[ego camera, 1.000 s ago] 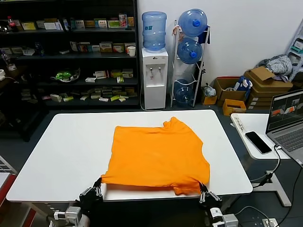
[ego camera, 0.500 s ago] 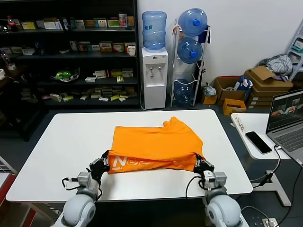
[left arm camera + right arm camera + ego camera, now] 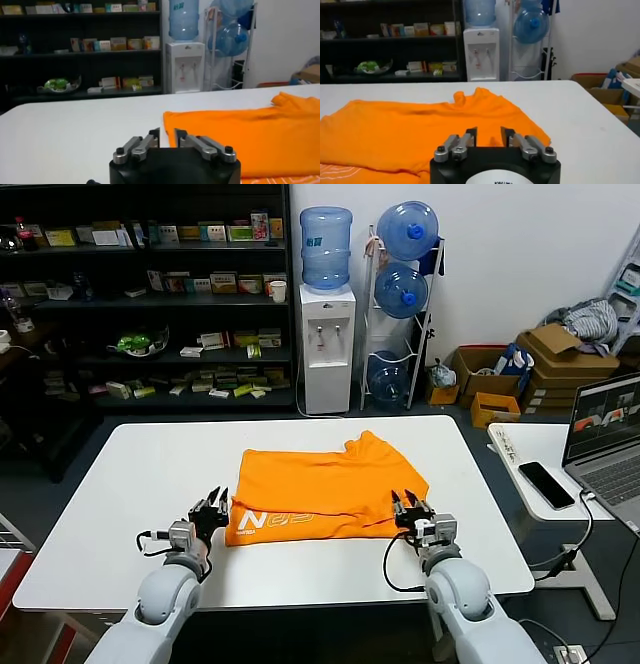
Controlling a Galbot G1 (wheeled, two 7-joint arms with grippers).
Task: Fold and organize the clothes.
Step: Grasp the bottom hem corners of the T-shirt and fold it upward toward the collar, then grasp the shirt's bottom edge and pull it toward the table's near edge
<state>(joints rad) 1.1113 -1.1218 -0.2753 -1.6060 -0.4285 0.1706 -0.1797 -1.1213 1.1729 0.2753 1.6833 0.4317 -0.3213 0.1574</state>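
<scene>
The orange T-shirt (image 3: 325, 489) is lying on the white tabletop (image 3: 130, 484), a little toward the robot's right of centre, with its near portion folded back over the rest so that a band carrying white lettering (image 3: 268, 520) is facing up along the near edge. The collar end is pointing to the robot's right. The left tool (image 3: 210, 507) is sitting low over the tabletop just beside the near left corner of the folded shirt, its fingers spread apart and gripping nothing; in the left wrist view the left tool (image 3: 167, 136) is showing a clear gap between its fingertips, with the shirt's edge (image 3: 240, 132) just ahead. The right tool (image 3: 410, 509) is sitting at the near right corner of the shirt, likewise parted and empty; in the right wrist view the right tool (image 3: 489, 134) is opening onto the orange cloth (image 3: 420, 127) spread in front of it. A phone (image 3: 545, 484) and a laptop (image 3: 607, 439) are resting on a side table to the robot's right.
</scene>
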